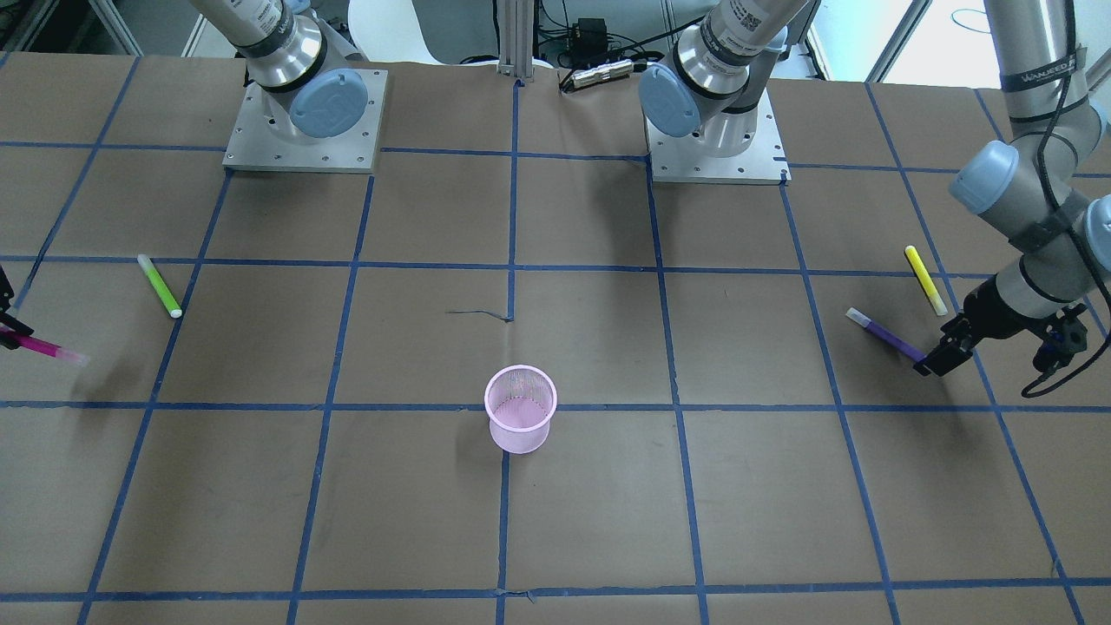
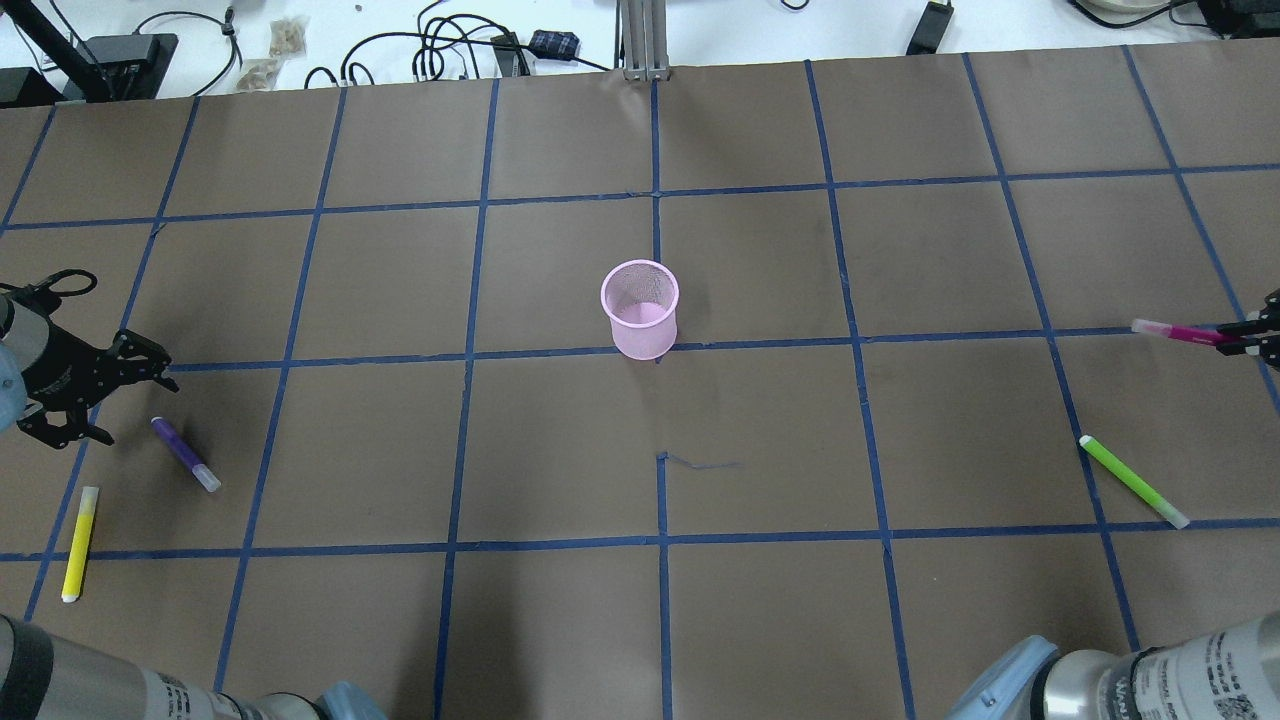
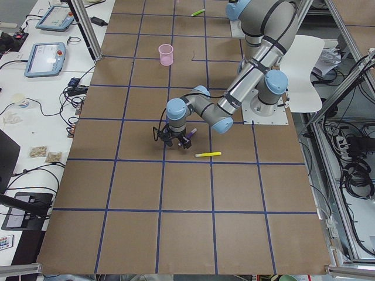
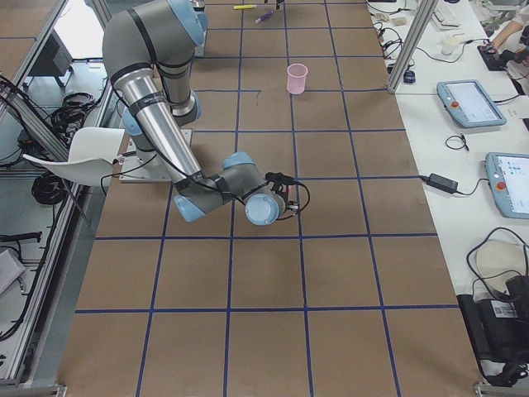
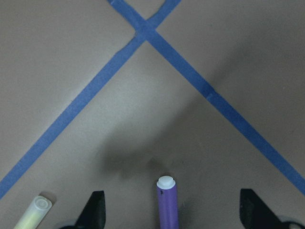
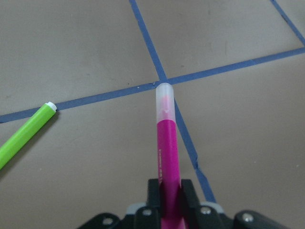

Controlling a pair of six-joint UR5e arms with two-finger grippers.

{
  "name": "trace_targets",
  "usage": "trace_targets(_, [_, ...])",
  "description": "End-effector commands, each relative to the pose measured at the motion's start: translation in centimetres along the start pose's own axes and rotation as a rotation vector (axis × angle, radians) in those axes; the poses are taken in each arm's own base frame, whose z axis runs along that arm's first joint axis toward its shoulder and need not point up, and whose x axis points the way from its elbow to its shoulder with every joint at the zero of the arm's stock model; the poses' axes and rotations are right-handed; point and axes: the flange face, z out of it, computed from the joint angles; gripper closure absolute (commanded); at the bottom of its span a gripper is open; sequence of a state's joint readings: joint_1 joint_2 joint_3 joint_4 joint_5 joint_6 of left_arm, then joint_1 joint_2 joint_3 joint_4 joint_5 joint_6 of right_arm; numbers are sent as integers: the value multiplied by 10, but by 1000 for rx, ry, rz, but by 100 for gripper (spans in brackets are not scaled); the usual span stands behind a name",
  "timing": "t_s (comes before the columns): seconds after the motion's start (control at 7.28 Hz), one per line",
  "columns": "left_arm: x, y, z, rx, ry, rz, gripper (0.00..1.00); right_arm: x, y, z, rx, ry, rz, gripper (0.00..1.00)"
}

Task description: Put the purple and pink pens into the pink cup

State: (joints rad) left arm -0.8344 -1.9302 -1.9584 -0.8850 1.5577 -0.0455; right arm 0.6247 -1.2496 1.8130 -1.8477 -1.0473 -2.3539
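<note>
Pink cup (image 2: 641, 335) one, pens (image 2: 1133, 480) four, pink pen (image 2: 1176, 330) held.

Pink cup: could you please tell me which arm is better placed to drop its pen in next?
Right, probably: the right pincer is shut on the pink pen, lifted off the table; the left pincer is open over the purple pen lying there.

- Overhead: behind the robot (image 2: 1150, 680), looking forward and down; you find the pink cup (image 2: 640, 310) mid-frame.
- Front: beyond the cup, facing the robot, steep.
- Left and right ends: high and far, with the cup near the top of frame.
- Left wrist: close over the purple pen (image 5: 167, 202).
- Right wrist: close, looking along the pink pen (image 6: 167, 157).
- Shared: your four fixed views all take in the cup.
</note>
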Motion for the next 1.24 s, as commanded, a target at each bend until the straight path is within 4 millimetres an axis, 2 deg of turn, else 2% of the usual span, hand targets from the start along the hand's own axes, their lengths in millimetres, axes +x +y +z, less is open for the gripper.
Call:
trace_targets(0.0, [3, 6, 10, -17, -8, 2, 0, 8, -126, -33, -87, 30, -149, 90])
trace_targets(0.14, [3, 7, 12, -23, -12, 4, 0, 2, -183, -35, -131, -1, -105, 88])
trace_targets(0.41, [3, 4, 15, -27, -13, 13, 3, -9, -279, -19, -247, -52, -141, 88])
trace_targets(0.55, [1, 1, 15, -26, -11, 22, 12, -21, -327, -10, -265, -46, -94, 87])
trace_targets(0.69, [0, -1, 17, -32, -11, 39, 15, -39, -376, 2, -289, -36, -26, 86])
trace_targets(0.96, [-1, -2, 25, -52, -3, 51, 25, -72, -465, 40, -313, -11, 44, 85])
trace_targets(1.1, [-1, -1, 28, -60, -5, 51, 38, -93, -509, 65, -356, 32, 32, 84])
